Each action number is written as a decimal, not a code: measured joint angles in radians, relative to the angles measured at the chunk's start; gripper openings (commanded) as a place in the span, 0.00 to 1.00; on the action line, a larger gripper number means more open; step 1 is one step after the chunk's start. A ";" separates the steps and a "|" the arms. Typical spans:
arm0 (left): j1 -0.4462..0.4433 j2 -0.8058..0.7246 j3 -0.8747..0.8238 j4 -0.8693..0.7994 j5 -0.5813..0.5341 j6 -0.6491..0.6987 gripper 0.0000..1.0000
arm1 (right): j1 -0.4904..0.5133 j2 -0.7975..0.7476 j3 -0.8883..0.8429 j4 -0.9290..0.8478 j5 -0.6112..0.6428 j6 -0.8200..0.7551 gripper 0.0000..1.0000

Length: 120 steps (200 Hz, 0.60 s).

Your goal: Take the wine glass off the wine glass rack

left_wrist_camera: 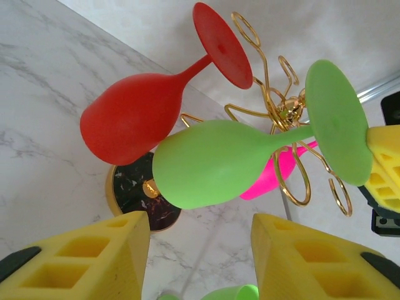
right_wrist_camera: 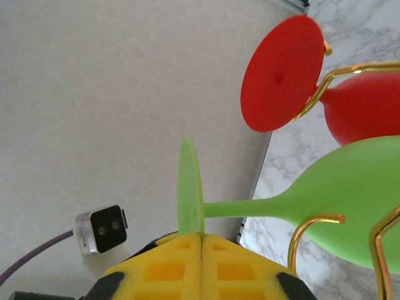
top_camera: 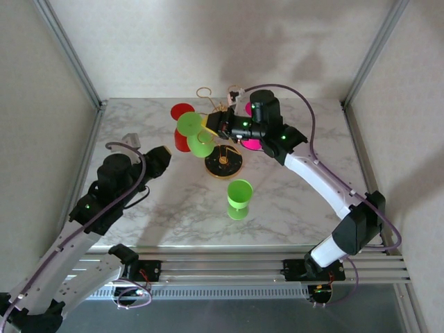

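Note:
The gold wire wine glass rack (left_wrist_camera: 275,115) stands on its round black-and-gold base (top_camera: 223,164) at mid-table. A green wine glass (left_wrist_camera: 215,162) hangs upside down, stem (right_wrist_camera: 250,207) upright. My right gripper (right_wrist_camera: 202,240) is shut on the edge of this glass's thin green foot (right_wrist_camera: 189,184); from above that gripper (top_camera: 211,128) sits beside the rack's top. A red wine glass (left_wrist_camera: 134,119) hangs behind the green one, and a pink one (left_wrist_camera: 278,172) on the far side. My left gripper (left_wrist_camera: 200,256) is open, short of the green bowl and high up.
Another green wine glass (top_camera: 240,194) stands on the marble table (top_camera: 139,132) in front of the rack's base. Grey walls and metal frame posts (top_camera: 76,62) close in the back and sides. The left arm (top_camera: 118,180) rests left of the rack.

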 measured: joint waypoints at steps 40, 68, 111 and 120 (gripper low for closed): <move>0.000 -0.019 0.001 -0.039 -0.026 -0.013 0.49 | 0.012 0.007 0.000 -0.016 -0.008 -0.008 0.00; 0.000 -0.025 0.002 -0.074 -0.045 -0.025 0.50 | 0.027 0.007 0.000 -0.029 -0.010 -0.022 0.00; 0.000 -0.064 0.017 -0.145 -0.086 -0.055 0.50 | 0.055 0.006 0.000 -0.052 -0.024 -0.041 0.00; 0.000 -0.076 0.023 -0.159 -0.093 -0.063 0.50 | 0.061 0.006 0.000 -0.056 -0.026 -0.047 0.00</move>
